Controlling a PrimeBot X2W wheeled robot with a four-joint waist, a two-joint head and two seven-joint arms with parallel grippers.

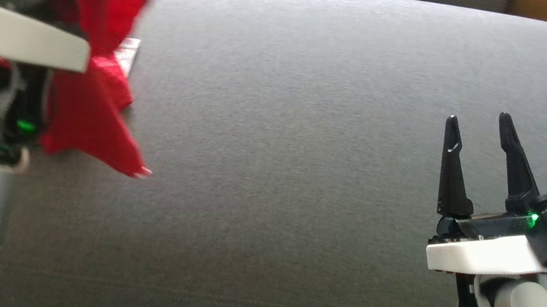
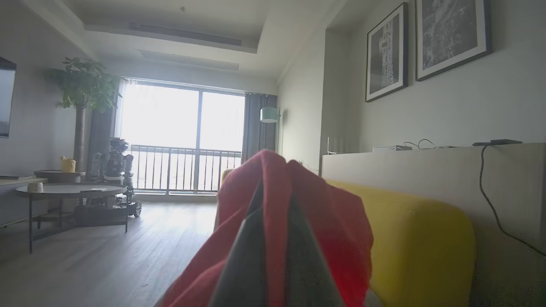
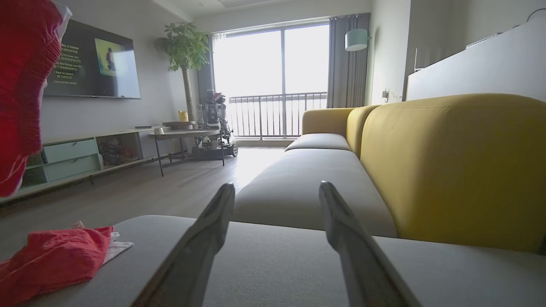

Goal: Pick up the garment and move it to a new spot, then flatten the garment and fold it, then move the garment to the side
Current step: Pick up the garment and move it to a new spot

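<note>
Inspection of the sofa work area

1. The garment (image 1: 91,104), a red cloth, was found at the left side of the head view, raised over the left part of the grey seat cushion (image 1: 307,154). Its upper part hung bunched from the left gripper (image 2: 275,196). Its lower part hung above the cushion, as the right wrist view confirmed. A white label (image 1: 128,52) showed at the garment's edge.

2. The left gripper was clamped on the garment. In the left wrist view the red cloth was draped over both fingers (image 2: 249,243), with a strip pinched between them.

3. The right gripper (image 1: 478,117) stood well apart from the garment, at the right of the head view and over bare cushion. Its jaws were spread wide and held nothing.

4. The yellow backrest (image 3: 448,162) ran along the far side of the cushion, and no cloth touched it
</note>
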